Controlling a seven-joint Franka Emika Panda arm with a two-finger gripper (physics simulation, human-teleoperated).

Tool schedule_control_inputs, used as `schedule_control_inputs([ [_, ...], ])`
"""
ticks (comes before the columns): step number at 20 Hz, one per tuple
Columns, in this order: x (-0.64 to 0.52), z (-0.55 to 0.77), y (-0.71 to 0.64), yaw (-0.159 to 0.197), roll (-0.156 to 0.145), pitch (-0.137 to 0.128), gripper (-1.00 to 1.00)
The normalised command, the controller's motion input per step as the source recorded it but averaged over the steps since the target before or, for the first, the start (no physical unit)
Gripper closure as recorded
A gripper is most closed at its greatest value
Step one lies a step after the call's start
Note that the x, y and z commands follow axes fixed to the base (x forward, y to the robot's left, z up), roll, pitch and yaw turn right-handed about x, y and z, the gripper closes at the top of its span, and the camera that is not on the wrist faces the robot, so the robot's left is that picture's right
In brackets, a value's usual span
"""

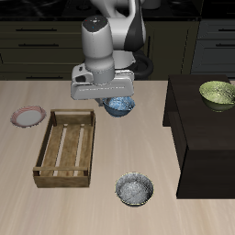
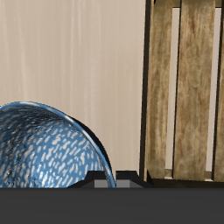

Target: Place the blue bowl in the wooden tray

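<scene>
The wooden tray (image 1: 66, 148) lies left of the exterior frame's centre, empty, while above centre the gripper (image 1: 114, 97) holds the blue bowl (image 1: 119, 106) off the table, its fingers closed on the rim.

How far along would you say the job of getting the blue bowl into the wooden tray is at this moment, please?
Done: the gripper has reached the blue bowl, beside the wooden tray. In hand: the lift; the fingers have closed on the rim and the bowl is off the table. Left: carrying it over the tray, whose slats hold nothing, and releasing it.
</scene>
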Motion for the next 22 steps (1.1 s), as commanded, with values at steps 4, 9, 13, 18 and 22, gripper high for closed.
schedule_control_inputs([
  [4, 0.03, 0.22, -0.49, -0.019, -0.065, -0.038, 1.00],
  [9, 0.02, 0.05, -0.54, -0.030, -0.065, -0.004, 1.00],
  [13, 0.00, 0.12, -0.39, -0.030, -0.047, -0.012, 1.00],
  [18, 0.04, 0.19, -0.49, -0.012, -0.065, -0.025, 1.00],
  [22, 0.13, 0.09, -0.44, -0.019, -0.060, -0.001, 1.00],
])
